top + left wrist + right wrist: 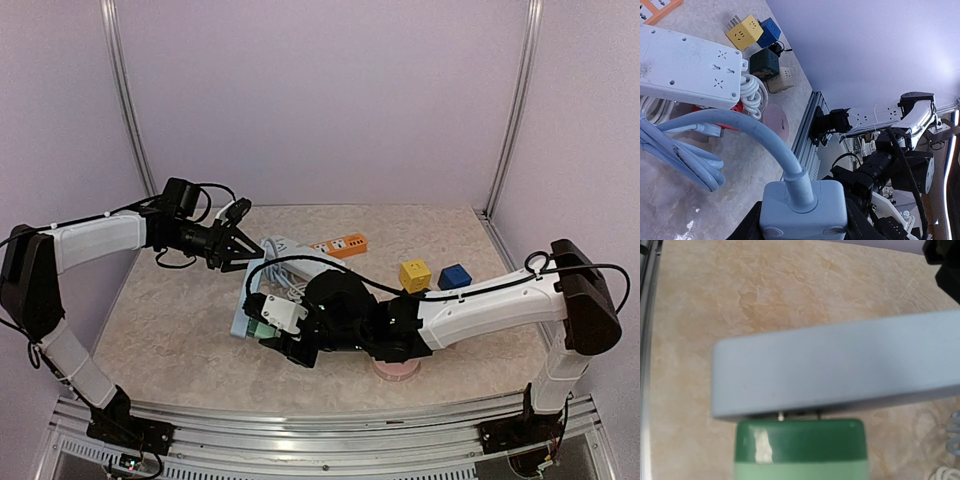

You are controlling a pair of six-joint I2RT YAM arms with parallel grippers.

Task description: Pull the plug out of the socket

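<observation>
left gripper (238, 250) clamps grey power strip (804, 210) | green plug (800, 447) prongs half-hidden against strip (840, 365) | right gripper (268, 335) holds green plug

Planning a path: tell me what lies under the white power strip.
A coiled white cable and something red poke out beneath the white power strip; the strip covers the rest of both.

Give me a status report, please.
Left gripper clamped on grey power strip. Right gripper on green plug, pins showing, not yet clear of power strip. Coiled cable beside, not blocking.
</observation>
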